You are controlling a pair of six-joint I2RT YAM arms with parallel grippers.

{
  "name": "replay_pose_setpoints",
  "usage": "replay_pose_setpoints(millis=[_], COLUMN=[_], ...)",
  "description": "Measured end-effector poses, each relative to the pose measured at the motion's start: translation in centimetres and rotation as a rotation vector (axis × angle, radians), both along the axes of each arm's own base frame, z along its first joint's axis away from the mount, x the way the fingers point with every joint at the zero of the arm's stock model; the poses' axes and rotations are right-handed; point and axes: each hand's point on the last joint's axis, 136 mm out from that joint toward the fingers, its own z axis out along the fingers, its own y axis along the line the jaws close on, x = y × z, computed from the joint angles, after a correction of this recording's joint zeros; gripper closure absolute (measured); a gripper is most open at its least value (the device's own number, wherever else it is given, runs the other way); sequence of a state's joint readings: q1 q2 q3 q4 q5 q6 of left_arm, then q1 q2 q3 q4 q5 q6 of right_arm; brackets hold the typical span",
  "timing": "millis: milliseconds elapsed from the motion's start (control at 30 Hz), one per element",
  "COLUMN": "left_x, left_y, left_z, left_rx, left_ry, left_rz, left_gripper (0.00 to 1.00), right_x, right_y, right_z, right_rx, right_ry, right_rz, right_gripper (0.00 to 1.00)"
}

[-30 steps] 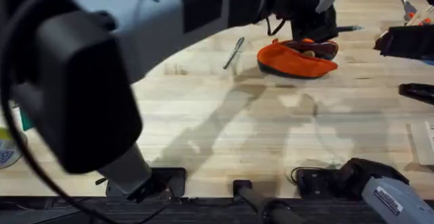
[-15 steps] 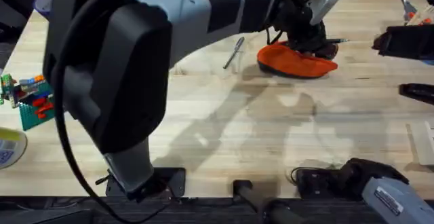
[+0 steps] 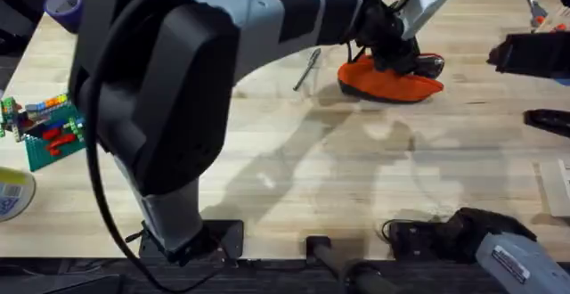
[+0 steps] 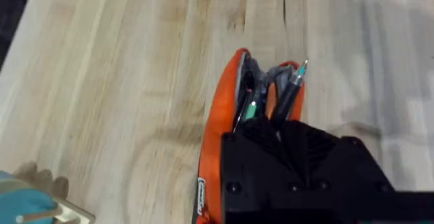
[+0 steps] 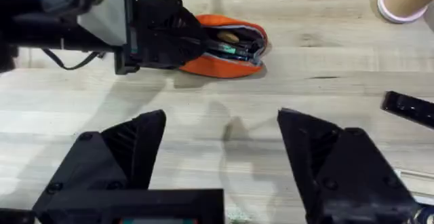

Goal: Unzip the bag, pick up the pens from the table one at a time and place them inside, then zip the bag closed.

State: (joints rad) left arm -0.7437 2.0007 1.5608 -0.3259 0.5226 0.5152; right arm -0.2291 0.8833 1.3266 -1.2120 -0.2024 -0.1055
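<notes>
The orange bag (image 3: 388, 82) lies unzipped at the far middle of the table (image 3: 356, 178). My left gripper (image 3: 397, 55) is down at its opening, shut on the black pen (image 4: 290, 91), which slants into the bag (image 4: 218, 119); a green accent (image 4: 249, 108) shows inside beside it. From the right wrist view the bag (image 5: 224, 61) gapes with the black pen (image 5: 234, 48) lying along it. The silver-grey pen (image 3: 307, 69) rests on the wood just left of the bag. My right gripper (image 5: 222, 115) hovers open over bare table to the right of the bag.
A pink cup of wooden sticks (image 5: 403, 0) stands to the right of the bag. Black items (image 3: 533, 53) (image 3: 548, 120) sit at the right edge. Toy bricks on a green plate (image 3: 49, 135), a purple tape roll (image 3: 64, 7) and a yellow roll (image 3: 11, 194) line the left side.
My left gripper has come down from above the bag to its opening. The black pen stuck out to the right a second ago and now lies in the bag's mouth.
</notes>
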Motion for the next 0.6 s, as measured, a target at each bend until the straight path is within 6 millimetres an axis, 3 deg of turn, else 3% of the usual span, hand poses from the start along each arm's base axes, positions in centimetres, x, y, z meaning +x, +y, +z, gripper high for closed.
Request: replay_pose_setpoints(millis=[267,600], left_x=[0.3,0.3], left_y=[0.0,0.0], left_z=[-3.1,-3.4], left_rx=[0.046,0.050], left_ry=[0.038,0.039], left_rz=[0.008,0.010], left_gripper=[0.960,0.960], right_x=[0.0,0.0], right_y=[0.0,0.1], right_z=[0.0,0.0], right_rx=[0.000,0.000], right_ry=[-0.001,0.000], right_rz=[0.000,0.004], right_gripper=[0.005,0.005])
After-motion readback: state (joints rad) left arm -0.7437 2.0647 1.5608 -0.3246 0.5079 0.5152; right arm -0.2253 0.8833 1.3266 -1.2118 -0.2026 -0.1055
